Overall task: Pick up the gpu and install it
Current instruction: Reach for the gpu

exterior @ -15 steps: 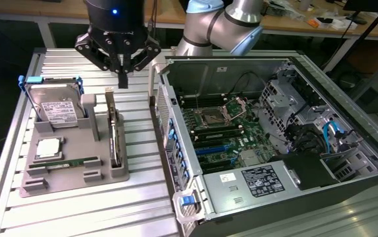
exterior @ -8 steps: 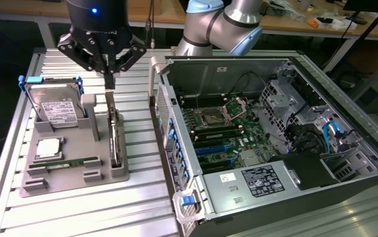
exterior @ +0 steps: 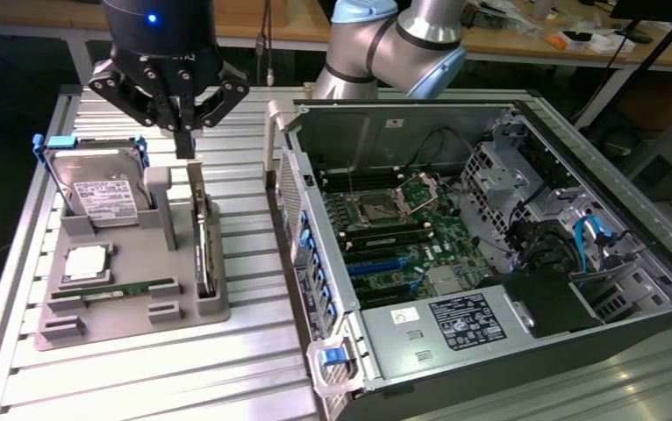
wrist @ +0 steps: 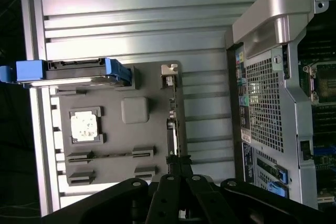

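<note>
Hangs over a ribbed aluminium bench [exterior: 137,368] with pincer [exterior: 186,151] pressed together, just above the far end of the gpu [exterior: 202,232]. Finds that card standing on edge in a grey tray [exterior: 125,311], on the side nearest the open computer case [exterior: 371,132]. Backs onto wooden benches [exterior: 295,26], cluttered toward the exterior view's right.

No wording can be read. Printed labels are seen on the hard drive [exterior: 100,189] and the power supply [exterior: 468,319], but their lettering cannot be made out.
</note>
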Robot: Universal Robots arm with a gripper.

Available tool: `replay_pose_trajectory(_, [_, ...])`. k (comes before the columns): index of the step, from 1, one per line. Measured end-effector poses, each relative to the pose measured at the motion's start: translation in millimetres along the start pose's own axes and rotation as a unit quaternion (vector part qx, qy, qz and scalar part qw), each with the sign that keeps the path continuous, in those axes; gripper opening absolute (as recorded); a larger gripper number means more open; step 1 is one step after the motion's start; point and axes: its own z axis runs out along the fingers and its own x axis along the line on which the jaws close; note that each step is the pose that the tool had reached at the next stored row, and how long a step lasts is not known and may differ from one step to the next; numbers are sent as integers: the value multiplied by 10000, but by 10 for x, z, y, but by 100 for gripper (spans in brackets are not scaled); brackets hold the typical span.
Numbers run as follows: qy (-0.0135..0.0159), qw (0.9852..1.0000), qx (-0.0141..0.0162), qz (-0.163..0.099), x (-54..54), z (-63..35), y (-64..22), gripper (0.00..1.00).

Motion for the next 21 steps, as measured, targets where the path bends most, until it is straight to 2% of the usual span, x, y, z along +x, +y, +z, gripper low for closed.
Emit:
replay_pose_trajectory(4, [-1, 10000, -1, 0, -2, 0, -28, 11])
replay_pose_trajectory(8, [0, 10000, -1, 0, -3, -1, -40, 36])
replay_pose_trajectory(10, [0, 10000, -1, 0, -3, -1, -46, 36])
replay_pose_trajectory(13, [0, 10000, -1, 0, -4, -2, -55, 54])
replay_pose_trajectory(14, [0, 10000, -1, 0, -4, -2, -57, 54])
replay_pose_trajectory(17, [0, 10000, 0, 0, -5, -3, -63, 72])
replay_pose_trajectory(19, [0, 10000, 0, 0, -5, -2, -63, 72])
replay_pose_trajectory(20, [0, 10000, 0, 0, -5, -2, -63, 78])
replay_pose_trajectory(21, [0, 10000, -1, 0, -5, -2, -63, 78])
